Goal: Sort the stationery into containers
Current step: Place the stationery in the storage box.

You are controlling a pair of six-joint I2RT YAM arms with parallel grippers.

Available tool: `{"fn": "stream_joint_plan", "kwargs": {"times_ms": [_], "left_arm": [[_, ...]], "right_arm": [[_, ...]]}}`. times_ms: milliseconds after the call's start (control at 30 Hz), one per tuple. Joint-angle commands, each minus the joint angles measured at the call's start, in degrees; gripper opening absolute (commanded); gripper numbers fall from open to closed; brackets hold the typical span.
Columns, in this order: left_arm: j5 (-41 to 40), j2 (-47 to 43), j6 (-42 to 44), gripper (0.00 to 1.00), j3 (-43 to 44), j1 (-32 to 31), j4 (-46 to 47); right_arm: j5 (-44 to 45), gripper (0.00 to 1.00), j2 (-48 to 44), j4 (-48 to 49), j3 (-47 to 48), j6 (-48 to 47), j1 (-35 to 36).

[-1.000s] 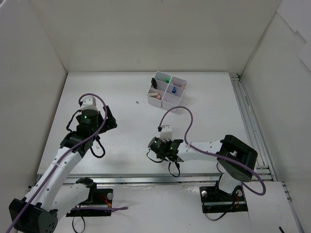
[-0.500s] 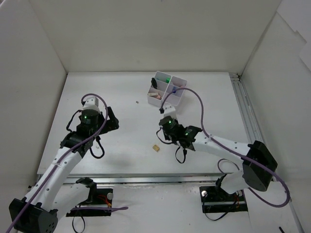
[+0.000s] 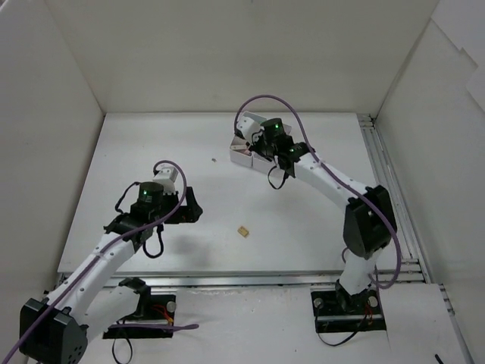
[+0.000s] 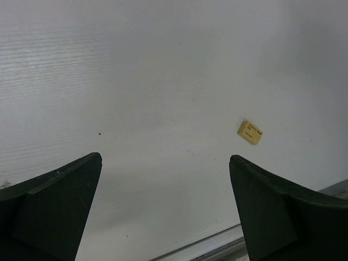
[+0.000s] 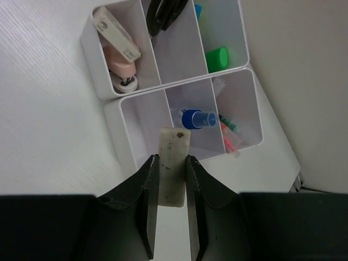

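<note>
White eraser [image 5: 174,163], a flat rectangular slab with grey smudges, is pinched on its long sides by the right hand [image 5: 172,159], dark hard fingers [image 5: 149,185] pressed against it. It is held over the near edge of the containers [image 5: 136,128], its far end lined up with the wall beside the blue-capped glue bottle [image 5: 193,118]. Containers are thin white glossy plastic with square corners, set tight together at the far side of the worktop [image 4: 163,65]. Inside them: red and green pens [image 5: 228,133] next to the bottle, a green cap [image 5: 217,58], black scissors handles [image 5: 163,13], and a pink and cream piece [image 5: 117,49] in the left compartment. Tan eraser [image 4: 250,132], a small block, lies alone on the matte, finely ribbed worktop, well apart from the containers. Left hand [image 4: 163,159] hangs over bare worktop near it, fingers spread wide, holding nothing.
</note>
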Motion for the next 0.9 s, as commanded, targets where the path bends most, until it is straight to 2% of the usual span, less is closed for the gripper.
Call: {"fn": "stream_joint_plan", "kwargs": {"times_ms": [0, 233, 467, 600, 767, 833, 867], "left_arm": [[3.06, 0.60, 3.47, 0.99, 1.33, -1.31, 4.14], [5.51, 4.90, 6.54, 0.99, 1.42, -7.10, 6.42], [5.44, 12.46, 10.50, 1.00, 3.79, -13.96, 7.92], [4.82, 17.20, 11.64, 0.99, 5.55, -17.74, 8.97], [2.45, 22.39, 13.58, 0.99, 8.71, -22.65, 9.85], [-0.18, 24.68, 13.67, 0.99, 10.56, -23.80, 9.15], [-0.89, 25.29, 13.75, 0.99, 10.91, -24.68, 9.23]], "right_arm": [[-3.27, 0.00, 4.62, -2.47, 6.31, -8.00, -3.09], [-10.12, 0.03, 11.30, -2.92, 10.63, -8.09, -7.13], [-11.61, 0.25, 13.95, -2.92, 12.04, -5.90, -8.01], [-15.39, 0.57, 10.70, -2.83, 9.85, -4.84, -8.10], [-20.49, 0.72, 3.32, -2.04, 6.60, -2.21, -8.10], [-18.31, 0.97, -0.37, 2.32, 1.88, 1.90, -7.93], [-16.99, 0.98, -2.03, 4.45, 0.02, 4.02, -7.75]]}}
